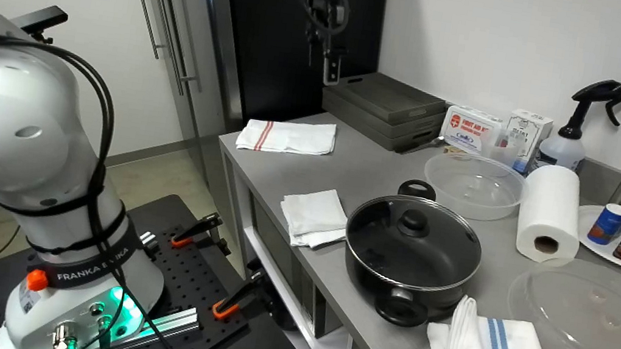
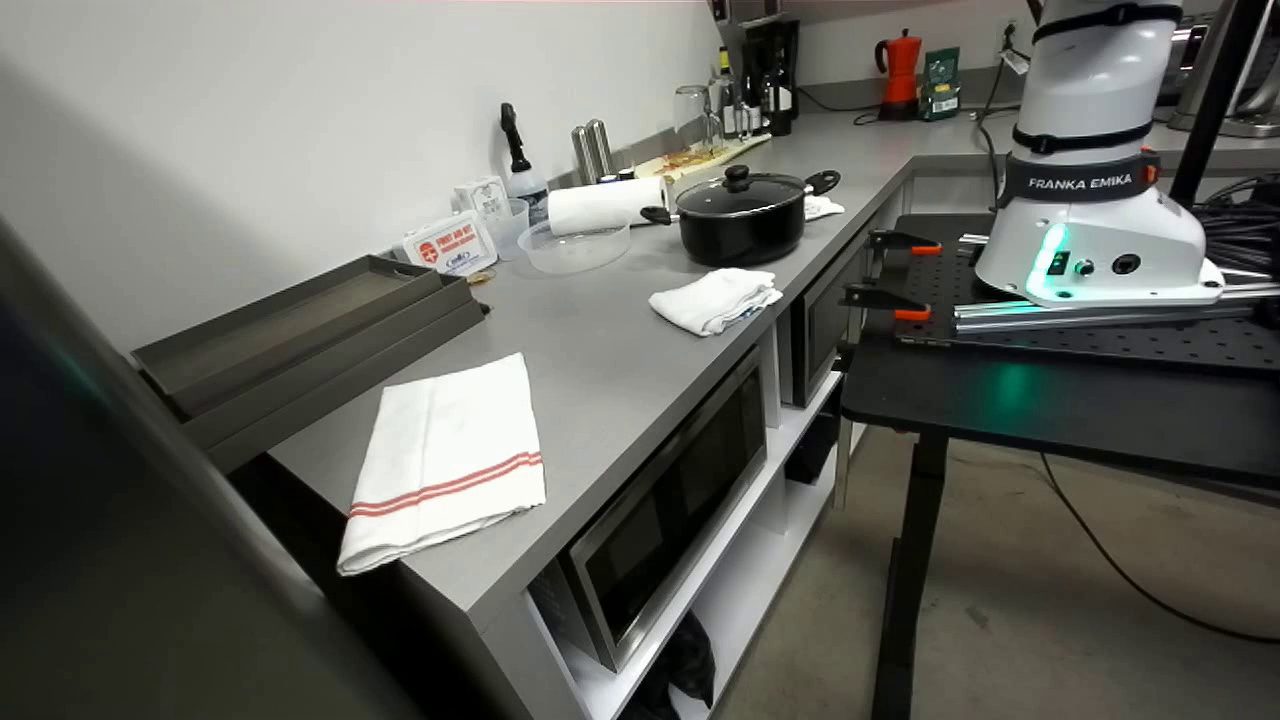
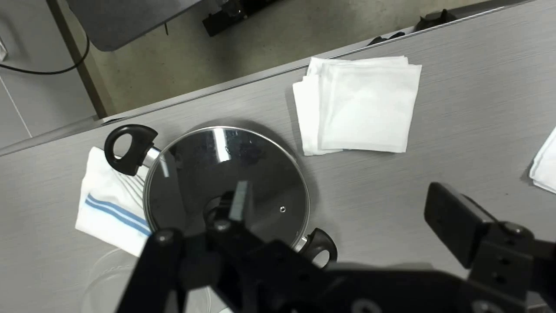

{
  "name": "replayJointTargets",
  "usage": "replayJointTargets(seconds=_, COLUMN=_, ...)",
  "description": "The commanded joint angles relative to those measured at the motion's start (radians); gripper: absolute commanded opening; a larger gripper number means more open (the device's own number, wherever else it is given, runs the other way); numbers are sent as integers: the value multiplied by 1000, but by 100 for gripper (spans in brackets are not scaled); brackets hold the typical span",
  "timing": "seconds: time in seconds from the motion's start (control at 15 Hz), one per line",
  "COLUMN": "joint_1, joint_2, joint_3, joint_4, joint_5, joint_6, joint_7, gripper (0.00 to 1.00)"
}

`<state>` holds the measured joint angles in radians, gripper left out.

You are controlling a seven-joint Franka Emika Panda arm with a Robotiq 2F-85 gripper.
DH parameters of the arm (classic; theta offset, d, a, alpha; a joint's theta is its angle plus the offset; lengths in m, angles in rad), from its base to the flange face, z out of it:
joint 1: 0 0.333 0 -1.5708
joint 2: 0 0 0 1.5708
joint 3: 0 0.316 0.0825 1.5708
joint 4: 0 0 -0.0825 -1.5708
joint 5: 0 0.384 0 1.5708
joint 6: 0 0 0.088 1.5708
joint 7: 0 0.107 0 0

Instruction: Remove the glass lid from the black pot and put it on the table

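Cloths (image 1: 313, 217) flank the black pot (image 2: 742, 237), glass lid (image 1: 413, 248) on, bowl (image 1: 470, 207) near.

Kitchen, black pot (image 2: 740, 237) on grey worktop (image 2: 600, 365), microwave (image 2: 672, 505) below

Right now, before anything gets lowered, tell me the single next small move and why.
Probably shift the open gripper sideways toward the knob of the glass lid, without lowering yet. In the wrist view one finger hides part of that knob, so it does not appear centred between the fingers; the lid sits on the black pot, knob up.
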<state>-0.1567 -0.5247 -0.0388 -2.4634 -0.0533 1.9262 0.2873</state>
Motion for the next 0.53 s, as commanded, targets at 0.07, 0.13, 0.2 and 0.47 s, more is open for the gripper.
replayJointTargets(seconds=0.07, joint_1=5, joint_2=159, joint_3=-75, joint_4=153, joint_5=54, joint_6=-55, joint_7=-120, gripper=100)
replayJointTargets(seconds=0.13, joint_1=6, joint_2=191, joint_3=-92, joint_4=181, joint_5=70, joint_6=-64, joint_7=-145, gripper=100)
replayJointTargets(seconds=0.2, joint_1=4, joint_2=221, joint_3=-104, joint_4=205, joint_5=83, joint_6=-66, joint_7=-162, gripper=100)
replayJointTargets(seconds=0.47, joint_1=-4, joint_2=339, joint_3=-146, joint_4=287, joint_5=134, joint_6=-70, joint_7=-222, gripper=100)
